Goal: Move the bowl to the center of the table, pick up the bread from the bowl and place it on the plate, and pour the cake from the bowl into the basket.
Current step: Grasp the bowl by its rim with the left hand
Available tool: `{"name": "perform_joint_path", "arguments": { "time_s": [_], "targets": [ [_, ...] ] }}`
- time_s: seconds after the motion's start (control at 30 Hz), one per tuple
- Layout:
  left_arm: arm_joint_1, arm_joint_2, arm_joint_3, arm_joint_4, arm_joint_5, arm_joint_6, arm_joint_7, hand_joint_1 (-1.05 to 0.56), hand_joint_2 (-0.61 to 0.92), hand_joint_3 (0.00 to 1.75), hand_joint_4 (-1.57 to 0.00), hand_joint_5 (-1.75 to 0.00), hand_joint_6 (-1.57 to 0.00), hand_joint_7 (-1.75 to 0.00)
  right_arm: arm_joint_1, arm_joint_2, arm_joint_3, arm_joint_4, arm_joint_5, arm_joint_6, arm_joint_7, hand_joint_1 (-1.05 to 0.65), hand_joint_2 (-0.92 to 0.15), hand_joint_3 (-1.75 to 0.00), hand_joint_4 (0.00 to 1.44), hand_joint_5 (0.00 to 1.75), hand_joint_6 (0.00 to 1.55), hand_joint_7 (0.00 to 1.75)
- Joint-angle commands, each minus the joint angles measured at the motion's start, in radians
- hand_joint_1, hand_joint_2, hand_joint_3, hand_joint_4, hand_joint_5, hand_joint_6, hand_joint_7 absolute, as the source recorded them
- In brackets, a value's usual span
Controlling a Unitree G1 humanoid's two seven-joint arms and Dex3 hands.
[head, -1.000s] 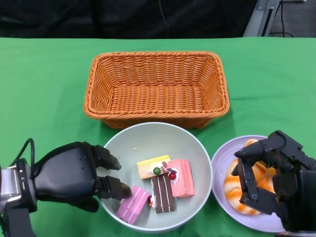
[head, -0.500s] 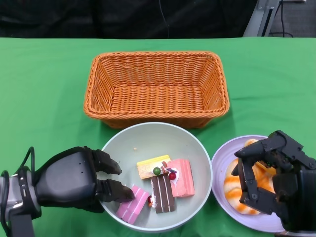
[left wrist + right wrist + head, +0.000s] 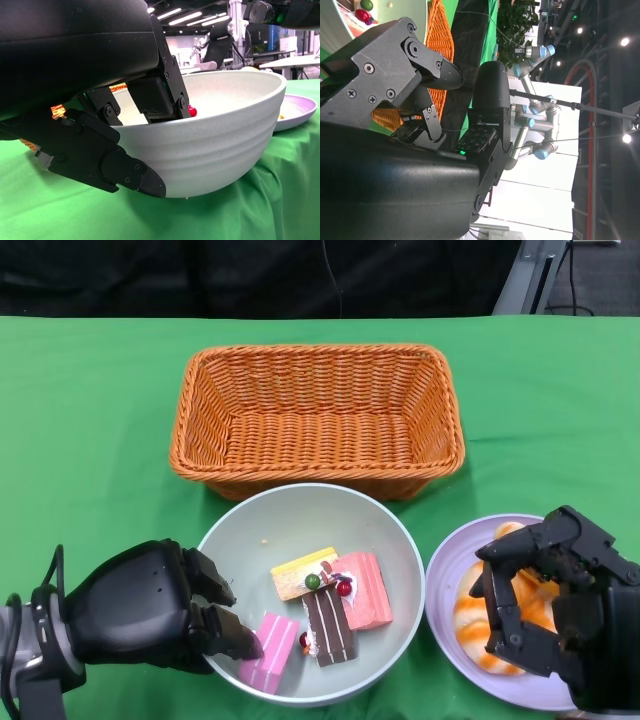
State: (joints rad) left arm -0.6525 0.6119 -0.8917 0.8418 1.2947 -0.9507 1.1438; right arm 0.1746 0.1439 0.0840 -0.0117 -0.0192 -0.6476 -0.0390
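One wicker basket (image 3: 317, 418) sits at the back of the green table (image 3: 90, 420), with the pale bowl (image 3: 300, 520) of cake pieces (image 3: 330, 605) just before it. The left hand (image 3: 150, 605) pinches the bowl's near rim, while the right hand (image 3: 550, 605) hovers with fingers nearly closed over the bread (image 3: 470, 625) on the purple plate (image 3: 450, 560).

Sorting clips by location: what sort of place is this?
Probably a robotics lab: other robot arms with blue joints, ceiling spotlights, and a green cloth-covered table holding toy food.

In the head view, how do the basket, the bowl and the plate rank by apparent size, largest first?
1. basket
2. bowl
3. plate, though the right robot hand hides part of it.
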Motion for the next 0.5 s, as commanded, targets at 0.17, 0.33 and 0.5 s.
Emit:
{"name": "perform_joint_path", "arguments": {
  "time_s": [0.17,0.33,0.5],
  "targets": [
    [-0.013,0.008,-0.016,0.020,0.006,0.003,0.020,-0.29,0.76,0.00,-1.34,-0.09,-1.31,-0.04,0.002,0.003,-0.005,0.001,0.003,-0.022,-0.009,-0.08,-0.44,-1.12,0.81,1.52,0.81,1.13],
    [-0.012,0.001,-0.023,0.036,0.008,0.005,0.045,-0.28,0.77,0.00,-1.34,-0.09,-1.31,-0.03,0.002,0.002,-0.005,0.008,-0.001,-0.027,-0.012,-0.09,-0.43,-1.13,0.81,1.52,0.81,1.13],
    [-0.012,-0.004,-0.026,0.043,0.006,0.009,0.059,-0.28,0.76,0.00,-1.35,-0.10,-1.32,-0.03,0.005,0.001,-0.002,0.004,0.001,-0.020,-0.010,-0.10,-0.44,-1.13,0.79,1.53,0.80,1.14]
  ]
}}
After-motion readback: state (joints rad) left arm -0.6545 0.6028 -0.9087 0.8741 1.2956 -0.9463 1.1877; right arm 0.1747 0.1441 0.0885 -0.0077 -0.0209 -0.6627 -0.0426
